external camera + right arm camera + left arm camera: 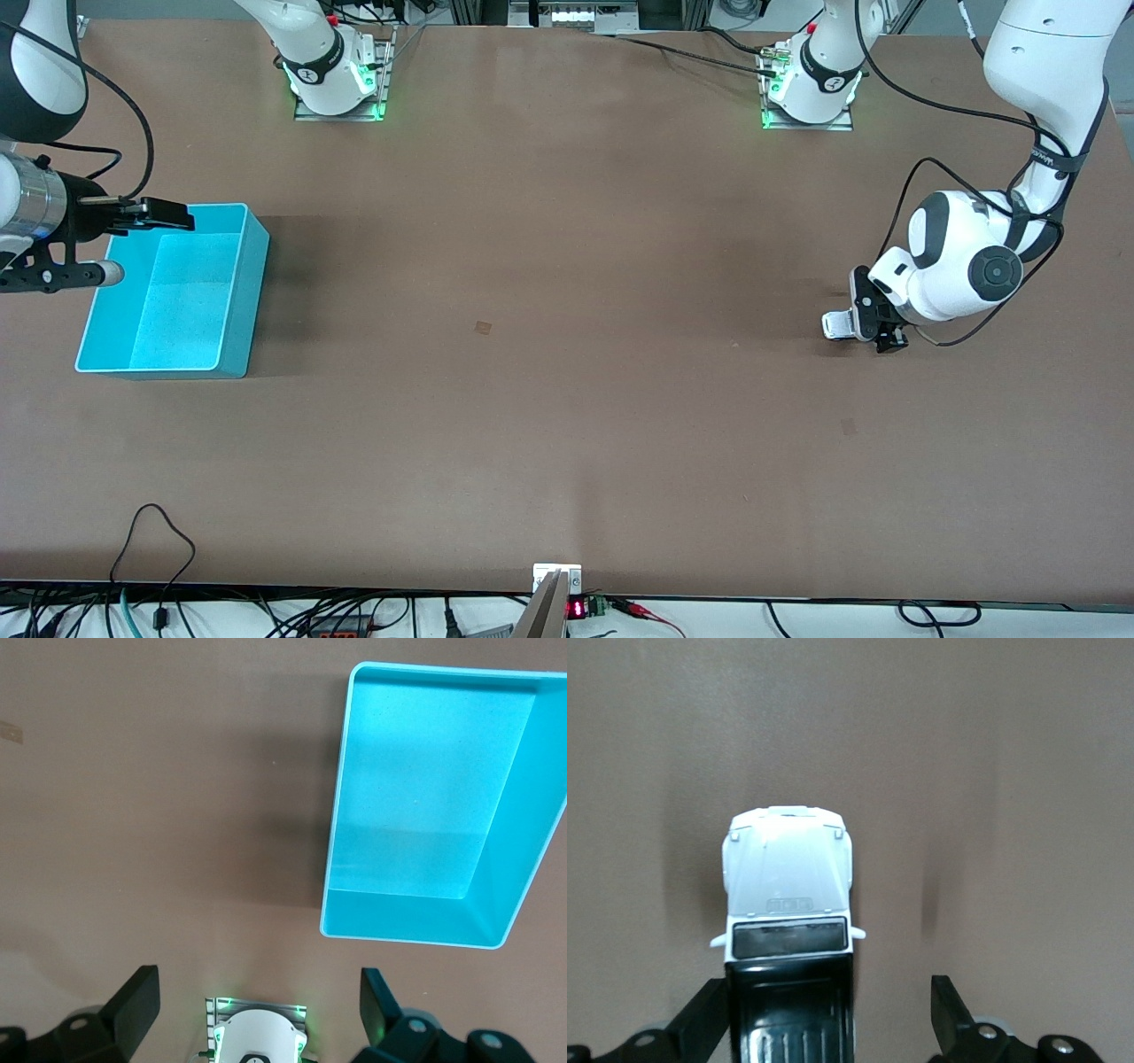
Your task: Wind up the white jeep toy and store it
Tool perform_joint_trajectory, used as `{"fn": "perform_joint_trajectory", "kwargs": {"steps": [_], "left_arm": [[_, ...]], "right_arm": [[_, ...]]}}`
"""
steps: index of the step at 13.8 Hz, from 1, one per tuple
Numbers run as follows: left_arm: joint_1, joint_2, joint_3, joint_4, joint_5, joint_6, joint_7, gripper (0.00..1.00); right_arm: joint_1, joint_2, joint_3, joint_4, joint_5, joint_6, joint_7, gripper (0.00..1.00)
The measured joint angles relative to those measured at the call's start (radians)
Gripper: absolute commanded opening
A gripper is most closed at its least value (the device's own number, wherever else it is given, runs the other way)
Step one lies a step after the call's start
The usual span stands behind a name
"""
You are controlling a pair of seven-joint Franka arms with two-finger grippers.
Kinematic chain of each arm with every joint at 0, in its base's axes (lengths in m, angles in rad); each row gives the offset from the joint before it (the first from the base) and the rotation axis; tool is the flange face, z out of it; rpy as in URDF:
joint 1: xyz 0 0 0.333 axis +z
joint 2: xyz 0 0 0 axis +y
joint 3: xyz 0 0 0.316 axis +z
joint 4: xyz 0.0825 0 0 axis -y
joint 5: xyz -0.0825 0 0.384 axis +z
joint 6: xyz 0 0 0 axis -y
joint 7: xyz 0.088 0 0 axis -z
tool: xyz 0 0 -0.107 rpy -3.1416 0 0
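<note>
jeep [835, 324] at left arm's end, bin [232, 292] apart

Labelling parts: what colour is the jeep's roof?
Black, on the white jeep toy; clearest in the left wrist view.

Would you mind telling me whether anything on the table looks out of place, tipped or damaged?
Nothing stands out. The white jeep toy sits upright on the table between the open left claw. The turquoise bin stands upright and empty under the open right claw.

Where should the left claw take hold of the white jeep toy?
From above, across the black rear body: the white jeep toy stands on its wheels with straight, flat flanks, and the open left claw already straddles it, one finger against a flank.
</note>
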Motion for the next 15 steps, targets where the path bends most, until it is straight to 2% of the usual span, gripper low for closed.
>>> {"fn": "perform_joint_trajectory", "kwargs": {"steps": [3, 4, 9, 14, 15], "left_arm": [[0.0, 0.0, 0.0, -0.003, 0.0, 0.035, 0.04, 0.81], [0.0, 0.0, 0.0, -0.003, 0.0, 0.05, 0.065, 0.64], [0.0, 0.0, 0.0, -0.003, 0.0, 0.069, 0.097, 0.6], [0.014, -0.002, 0.001, -0.004, 0.0, 0.07, 0.085, 0.31], [0.014, -0.002, 0.001, -0.004, 0.0, 0.071, 0.086, 0.27]], "right_arm": [[0.0, 0.0, 0.0, 0.0, 0.0, -0.001, 0.001, 1.0], [0.0, 0.0, 0.0, 0.0, 0.0, -0.001, 0.001, 1.0], [0.0, 0.0, 0.0, 0.0, 0.0, -0.001, 0.002, 1.0], [0.0, 0.0, 0.0, 0.0, 0.0, -0.002, 0.002, 1.0], [0.0, 0.0, 0.0, 0.0, 0.0, -0.002, 0.002, 1.0]]}}
